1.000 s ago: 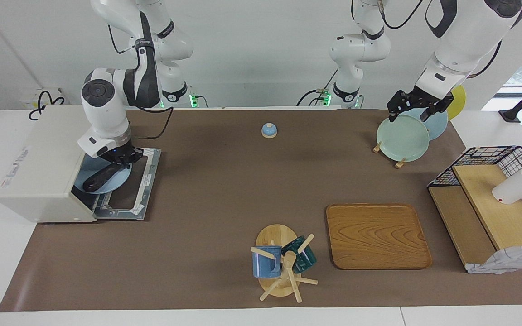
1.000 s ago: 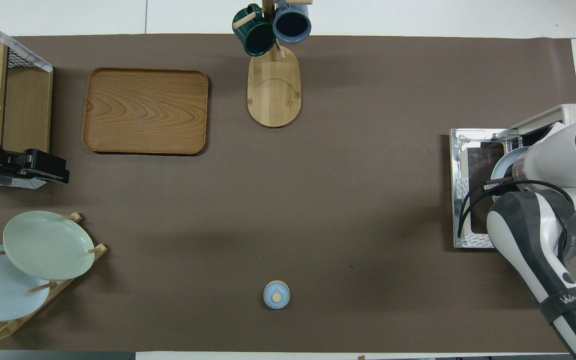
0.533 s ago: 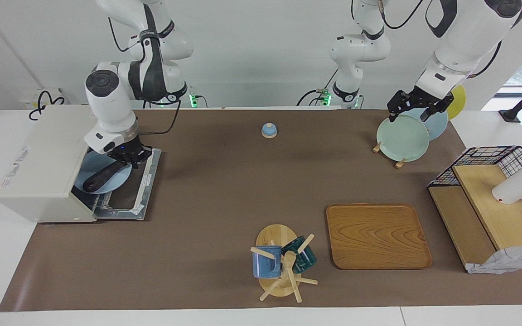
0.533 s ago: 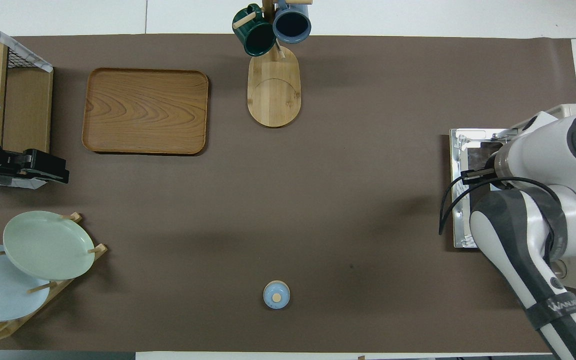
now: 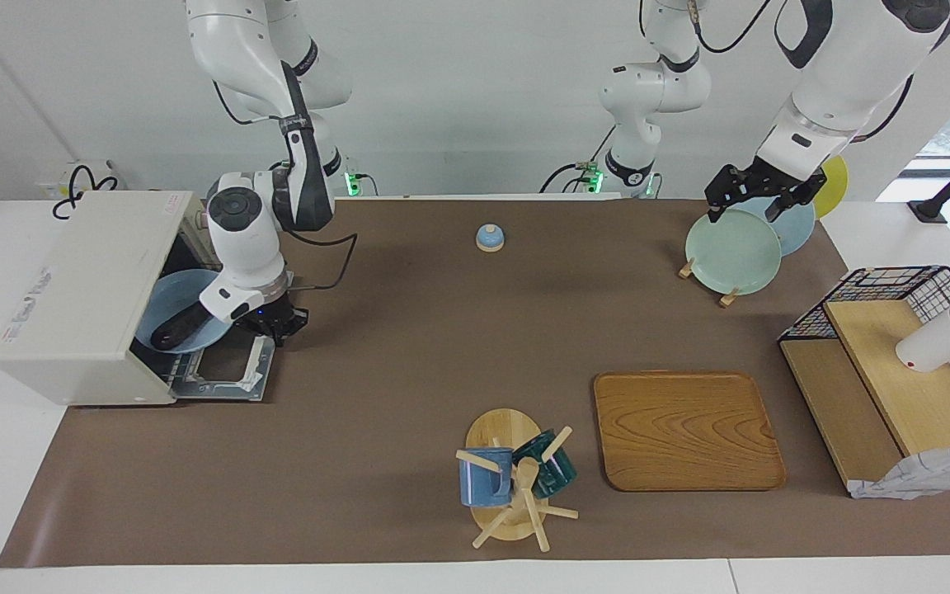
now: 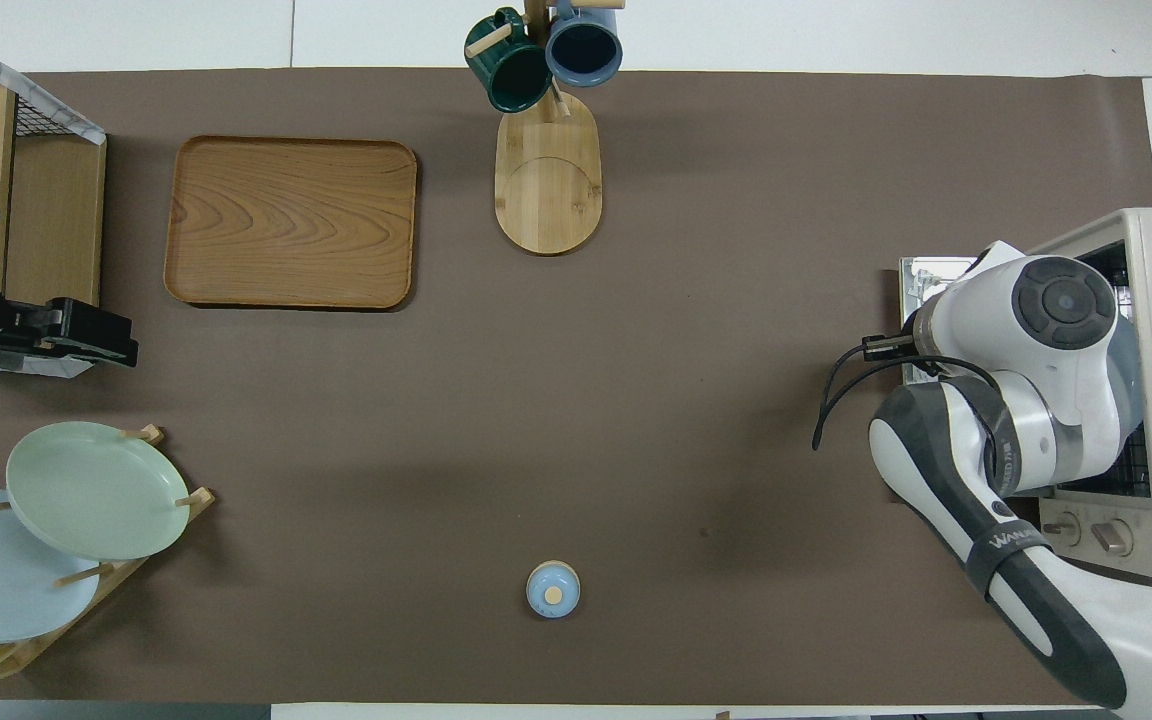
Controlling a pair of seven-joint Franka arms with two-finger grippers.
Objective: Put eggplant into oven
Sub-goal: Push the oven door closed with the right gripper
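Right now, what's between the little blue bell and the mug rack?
Nothing: in the overhead view only bare brown mat lies between the bell and the mug rack.

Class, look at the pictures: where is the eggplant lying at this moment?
In the facing view the eggplant lies on a light blue plate in the mouth of the oven, at the right arm's end of the table.

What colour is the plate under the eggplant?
Light blue plate; the eggplant lies on it. Facing view shows it best.

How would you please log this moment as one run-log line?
eggplant: on blue plate in oven | oven door: open | right claw: over door edge, empty | left claw: waiting over plate rack
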